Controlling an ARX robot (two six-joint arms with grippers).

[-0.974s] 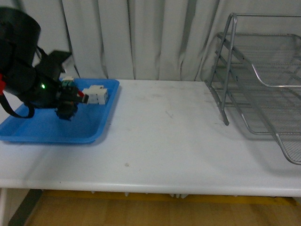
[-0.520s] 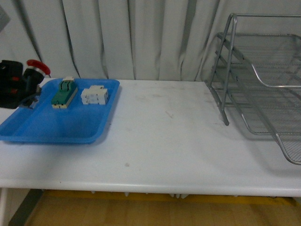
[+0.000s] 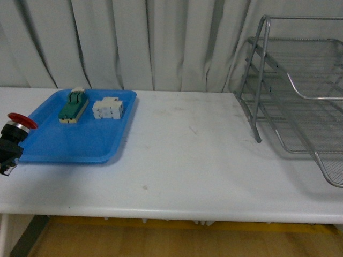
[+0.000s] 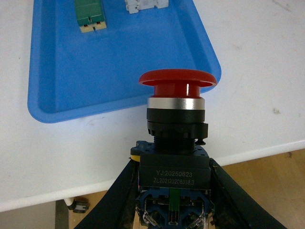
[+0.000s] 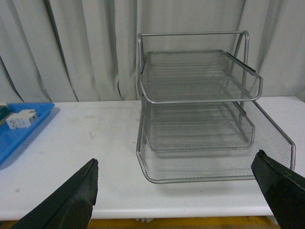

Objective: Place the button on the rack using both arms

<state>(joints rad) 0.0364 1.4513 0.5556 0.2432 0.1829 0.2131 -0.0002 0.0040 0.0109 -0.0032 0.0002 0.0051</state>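
Note:
The button (image 3: 13, 140), red mushroom cap on a black body, hangs at the far left edge of the front view, in front of the blue tray's near left corner. In the left wrist view my left gripper (image 4: 174, 193) is shut on the button (image 4: 175, 119), its dark fingers (image 4: 116, 193) pressing both sides of the blocky body, cap pointing away over the table edge. The silver wire rack (image 3: 260, 80) stands at the right. My right gripper (image 5: 176, 191) is open and empty, facing the rack (image 5: 200, 100) from the table's front; its fingers (image 5: 71, 200) are wide apart.
A blue tray (image 3: 80, 145) lies at the left, holding a green-and-cream switch block (image 3: 73, 105) and a white breaker block (image 3: 108, 108). White tabletop (image 3: 187, 155) stretches between tray and rack. A grey curtain closes the back.
My left arm lifted the button out of the tray and drew back left and toward the front. Only the button shows at the front view's left edge now.

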